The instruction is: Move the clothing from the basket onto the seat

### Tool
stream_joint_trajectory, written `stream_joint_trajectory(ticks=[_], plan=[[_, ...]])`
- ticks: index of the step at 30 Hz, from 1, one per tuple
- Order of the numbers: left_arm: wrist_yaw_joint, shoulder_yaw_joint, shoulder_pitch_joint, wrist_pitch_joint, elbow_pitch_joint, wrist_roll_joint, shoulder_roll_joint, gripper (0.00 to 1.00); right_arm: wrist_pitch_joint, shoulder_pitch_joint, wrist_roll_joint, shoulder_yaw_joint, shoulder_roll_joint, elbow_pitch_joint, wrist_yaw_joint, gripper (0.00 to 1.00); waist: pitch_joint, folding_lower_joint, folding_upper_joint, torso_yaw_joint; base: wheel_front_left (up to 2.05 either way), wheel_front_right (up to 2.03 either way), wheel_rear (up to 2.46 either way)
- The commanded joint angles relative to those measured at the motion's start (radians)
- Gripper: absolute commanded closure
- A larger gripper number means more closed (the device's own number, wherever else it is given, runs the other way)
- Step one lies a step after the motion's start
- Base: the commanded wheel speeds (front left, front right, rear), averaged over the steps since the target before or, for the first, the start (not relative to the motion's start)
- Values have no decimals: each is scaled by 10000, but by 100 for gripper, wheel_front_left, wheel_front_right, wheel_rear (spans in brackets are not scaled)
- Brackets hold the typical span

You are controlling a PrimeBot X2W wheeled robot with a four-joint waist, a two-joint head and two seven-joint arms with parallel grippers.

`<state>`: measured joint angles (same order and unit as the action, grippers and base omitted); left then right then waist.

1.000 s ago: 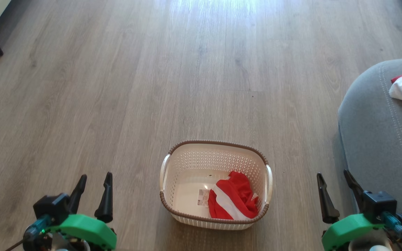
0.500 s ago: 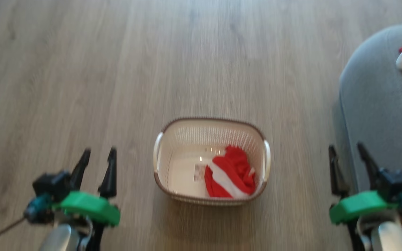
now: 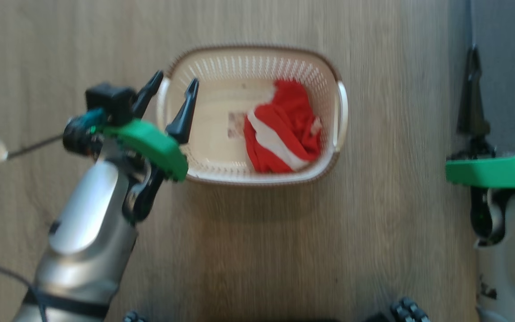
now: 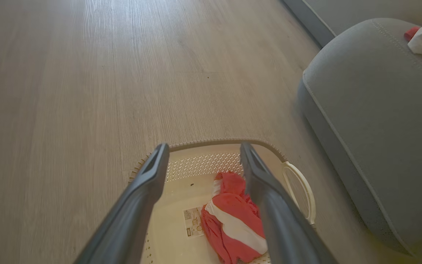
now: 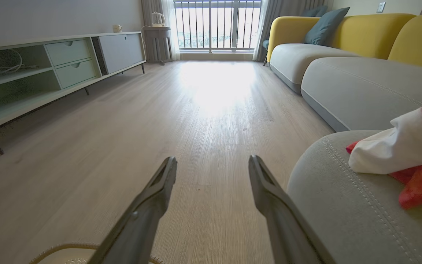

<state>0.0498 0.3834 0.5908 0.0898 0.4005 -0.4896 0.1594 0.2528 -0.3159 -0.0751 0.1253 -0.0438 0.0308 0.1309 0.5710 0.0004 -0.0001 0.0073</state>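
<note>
On the floor [image 3: 373, 223] stand the seat [image 5: 343, 205], bearing 1 red and white garment [image 5: 398, 150], and the basket [image 3: 257, 178], holding a second garment [image 3: 282, 129] at its right side. The left gripper [image 3: 175, 79] hovers over the basket's left rim, fingers open; the right gripper [image 3: 499, 47], also open, is beside the seat.

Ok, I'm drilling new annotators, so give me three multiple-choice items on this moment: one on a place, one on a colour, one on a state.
1. Where does the red-and-white garment lie?
A) on the floor
B) in the basket, in the half nearer the seat
C) over a handle

2. The basket's rim is:
A) green
B) blue
C) brown

3. The left gripper is:
A) open and empty
B) shut on cloth
C) shut on a handle

Answers:
1 B, it lies inside, toward the seat-side wall.
2 C, the woven-look band is brown.
3 A, its jaws stand apart, gripping nothing.
</note>
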Motion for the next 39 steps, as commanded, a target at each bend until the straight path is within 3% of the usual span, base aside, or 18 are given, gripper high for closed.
stream_joint_trajectory(ticks=[1, 11, 18, 27, 39], plan=[[25, -248, 237, -33, -186, 103, 159, 0, 84, -60, -74, -250, -65, 385, -2, 0, 1483, -4, 1, -717, 0, 0, 0], [98, 715, 2873, -1470, 3043, 459, -673, 0, 88, -671, -683, -731, -64, 956, -2, 0, 2907, -4, 1, -1645, 0, 0, 0], [-231, 736, 3967, -2073, 4641, 378, -836, 0, 88, -540, -1240, -881, -64, 1032, -2, 0, 3301, -4, 1, -2332, 0, 0, 0], [-368, 690, 4801, -2103, 6048, 345, -664, 0, 89, -129, -1854, -1036, -64, 1244, -2, 0, 3613, -4, 1, -3072, 0, 0, 0], [-270, 591, 5219, -1611, 7458, 163, -346, 0, 89, 620, -2096, -1188, -64, 1458, -2, 0, 3714, -4, 1, -3517, 0, 0, 0]])
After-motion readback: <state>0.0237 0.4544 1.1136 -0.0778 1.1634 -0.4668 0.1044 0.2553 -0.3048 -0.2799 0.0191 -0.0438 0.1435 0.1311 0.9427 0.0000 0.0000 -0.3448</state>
